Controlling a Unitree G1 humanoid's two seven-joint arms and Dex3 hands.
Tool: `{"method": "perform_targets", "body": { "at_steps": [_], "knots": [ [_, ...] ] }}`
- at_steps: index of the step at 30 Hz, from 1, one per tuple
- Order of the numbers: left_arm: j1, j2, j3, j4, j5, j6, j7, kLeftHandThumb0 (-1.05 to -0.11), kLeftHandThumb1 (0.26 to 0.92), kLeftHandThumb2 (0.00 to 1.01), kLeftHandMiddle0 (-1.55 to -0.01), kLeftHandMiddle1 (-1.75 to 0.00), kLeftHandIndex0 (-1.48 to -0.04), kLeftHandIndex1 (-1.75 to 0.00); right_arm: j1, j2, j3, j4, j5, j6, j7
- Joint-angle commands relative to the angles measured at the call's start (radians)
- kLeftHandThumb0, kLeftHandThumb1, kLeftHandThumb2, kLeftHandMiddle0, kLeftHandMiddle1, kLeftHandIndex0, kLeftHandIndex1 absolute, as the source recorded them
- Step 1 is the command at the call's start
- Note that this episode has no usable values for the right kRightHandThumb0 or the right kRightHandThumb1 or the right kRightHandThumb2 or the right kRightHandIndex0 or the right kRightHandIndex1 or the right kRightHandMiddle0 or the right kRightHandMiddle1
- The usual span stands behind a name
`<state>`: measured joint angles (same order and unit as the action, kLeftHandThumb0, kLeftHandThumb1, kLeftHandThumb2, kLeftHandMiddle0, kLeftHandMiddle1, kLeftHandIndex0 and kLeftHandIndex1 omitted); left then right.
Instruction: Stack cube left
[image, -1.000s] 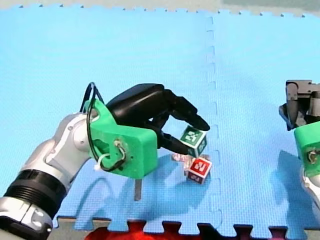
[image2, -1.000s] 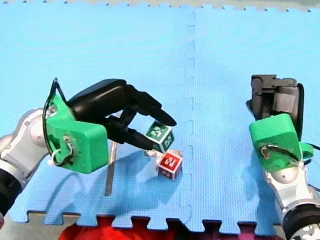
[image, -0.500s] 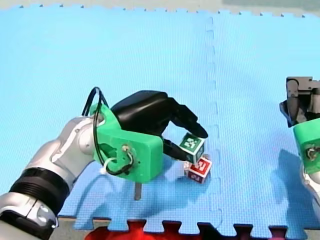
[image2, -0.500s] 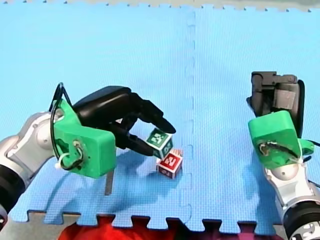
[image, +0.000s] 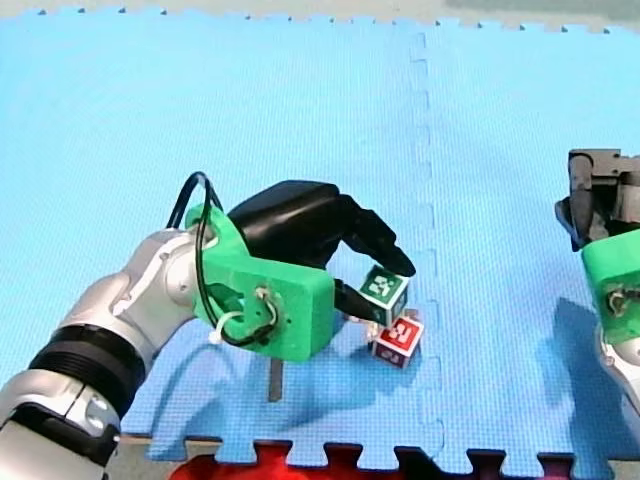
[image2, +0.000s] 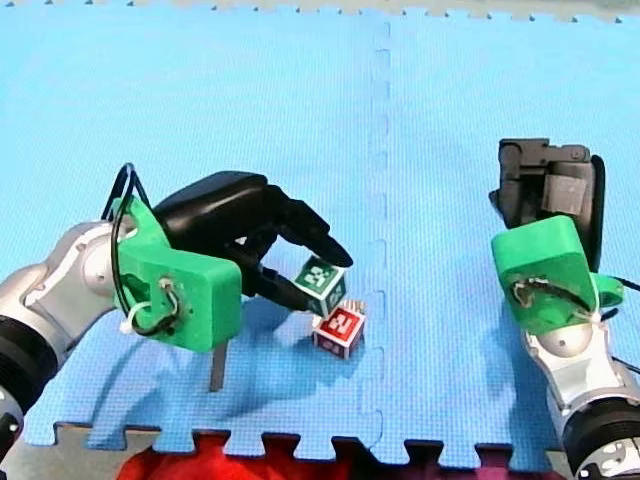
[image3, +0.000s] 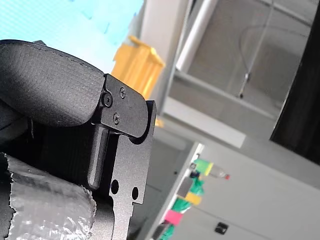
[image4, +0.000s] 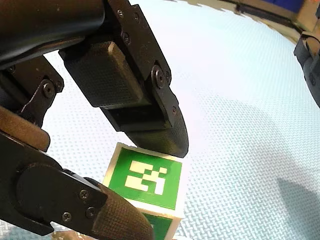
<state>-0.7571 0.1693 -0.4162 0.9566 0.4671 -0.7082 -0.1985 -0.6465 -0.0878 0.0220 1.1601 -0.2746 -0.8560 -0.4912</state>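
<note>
Foam mat (image: 300, 100) lies open behind the cubes and out to both sides. The red cube (image: 397, 338) sits on the mat near the front. The green cube (image: 384, 287) is tilted right above it, pinched in my left hand (image: 300, 225). That hand and its green wrist mount (image: 270, 300) block the left approach. My right hand (image2: 548, 195) is well apart at the right edge, with a free lane between.

The Unitree G1's left hand (image: 300, 222), near the front edge of the blue mat (image: 300, 100), is matte black. Its fingers (image4: 125, 85) carry knurled pads fixed with small black screws (image4: 159, 77). A bright green housing (image: 268, 300) caps the wrist, matched by another below the black right hand (image2: 548, 195) at the mat's right edge. A black cable (image: 188, 215) loops over it, with a white tie (image: 213, 328) beneath. The forearm (image: 140, 305) is silver and its collar (image: 85, 362) black and ribbed.
</note>
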Motion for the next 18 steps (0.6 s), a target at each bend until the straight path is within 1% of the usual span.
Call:
{"method": "perform_targets", "body": {
  "at_steps": [1,6,11,15,18],
  "knots": [
    [-0.006,0.002,-0.001,0.004,0.003,-0.002,0.004,-0.502,0.83,0.0,-0.86,-1.75,-1.28,-0.01,-0.006,0.0,-0.001,0.003,0.001,0.002,-0.006],
    [-0.006,0.0,-0.003,0.006,0.001,-0.007,0.003,-0.502,0.828,0.0,-0.87,-1.75,-1.28,-0.01,-0.005,0.003,-0.002,0.006,0.004,0.003,-0.005],
    [-0.007,0.002,0.003,-0.009,-0.018,-0.017,-0.018,-0.507,0.825,0.0,-0.88,-1.75,-1.29,-0.01,-0.004,-0.001,-0.008,0.017,0.014,-0.001,0.008],
    [-0.003,0.003,0.012,-0.025,-0.039,-0.029,-0.037,-0.509,0.823,0.0,-0.88,-1.75,-1.29,-0.01,-0.006,0.002,-0.011,0.023,0.02,0.0,0.015],
    [0.006,0.005,0.019,-0.056,-0.055,-0.046,-0.049,-0.511,0.822,0.0,-0.88,-1.75,-1.29,-0.01,-0.008,0.005,-0.015,0.026,0.026,0.0,0.023]
  ]
}}
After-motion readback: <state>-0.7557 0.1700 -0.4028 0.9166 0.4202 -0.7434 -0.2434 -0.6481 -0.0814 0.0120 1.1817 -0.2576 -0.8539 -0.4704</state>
